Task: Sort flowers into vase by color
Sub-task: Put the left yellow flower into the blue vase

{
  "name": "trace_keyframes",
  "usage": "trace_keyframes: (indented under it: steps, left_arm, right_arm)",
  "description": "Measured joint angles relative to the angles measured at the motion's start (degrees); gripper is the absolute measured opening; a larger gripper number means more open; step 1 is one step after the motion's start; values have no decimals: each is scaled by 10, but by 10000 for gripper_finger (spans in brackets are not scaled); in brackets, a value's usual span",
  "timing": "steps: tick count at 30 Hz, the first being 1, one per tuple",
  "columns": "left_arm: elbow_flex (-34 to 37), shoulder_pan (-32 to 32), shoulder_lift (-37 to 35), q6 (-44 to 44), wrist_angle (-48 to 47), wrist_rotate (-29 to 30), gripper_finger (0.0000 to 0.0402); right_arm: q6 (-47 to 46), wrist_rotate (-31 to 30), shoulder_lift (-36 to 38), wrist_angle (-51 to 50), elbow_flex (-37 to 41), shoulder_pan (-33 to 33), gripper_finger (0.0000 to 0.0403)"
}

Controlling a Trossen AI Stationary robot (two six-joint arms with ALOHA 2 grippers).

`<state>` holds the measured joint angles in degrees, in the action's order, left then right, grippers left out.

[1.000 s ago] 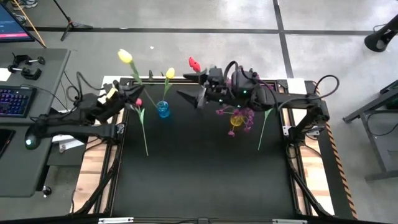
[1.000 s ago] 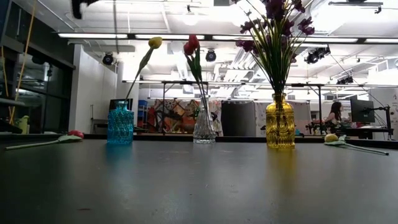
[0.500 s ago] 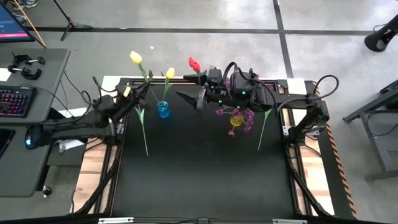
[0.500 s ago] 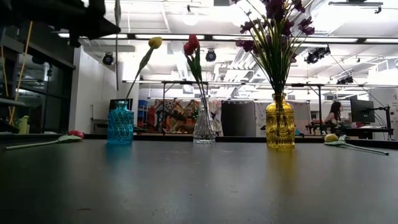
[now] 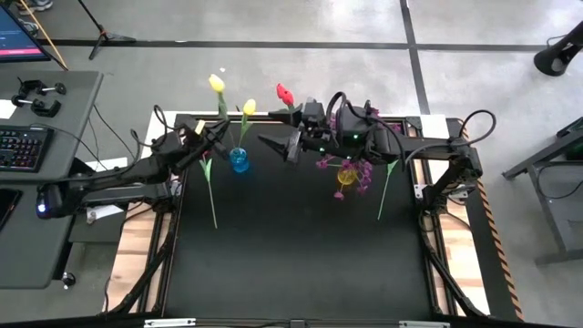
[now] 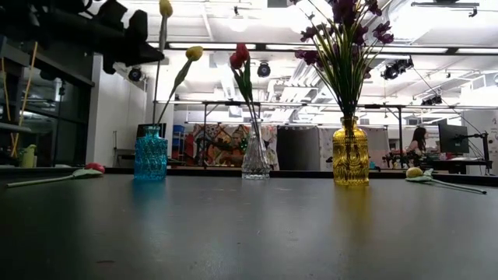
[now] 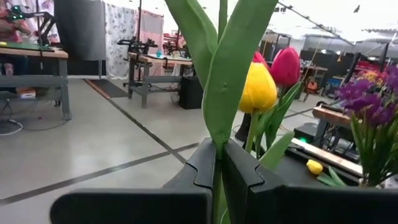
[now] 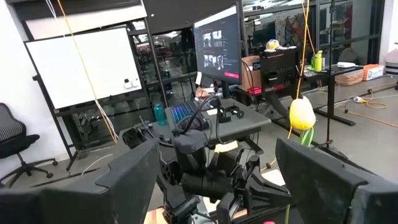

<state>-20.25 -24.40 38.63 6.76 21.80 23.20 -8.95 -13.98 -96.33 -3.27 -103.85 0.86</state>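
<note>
Yellow tulip [image 5: 217, 83] on its long green stem rides upright in the left claw [image 5: 217, 134], clamped tight on the stem just left of the blue glass vase [image 5: 239, 161], presumably lined up for dropping in. Right of that vase, the right claw [image 5: 271, 141] hovers wide apart, empty.

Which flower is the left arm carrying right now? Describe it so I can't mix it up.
Find the blue vase at the table's back left. Just above it the left gripper is shut on a yellow tulip, held upright in the air. The other yellow tulip already stands in that vase.
</note>
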Motion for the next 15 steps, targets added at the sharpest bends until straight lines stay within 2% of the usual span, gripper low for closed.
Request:
trace_keyframes:
  steps: [15]
  left_arm:
    - [0,13,7,6,-63,-16,5]
  right_arm:
    - [4,0,0,-5,0,0,311]
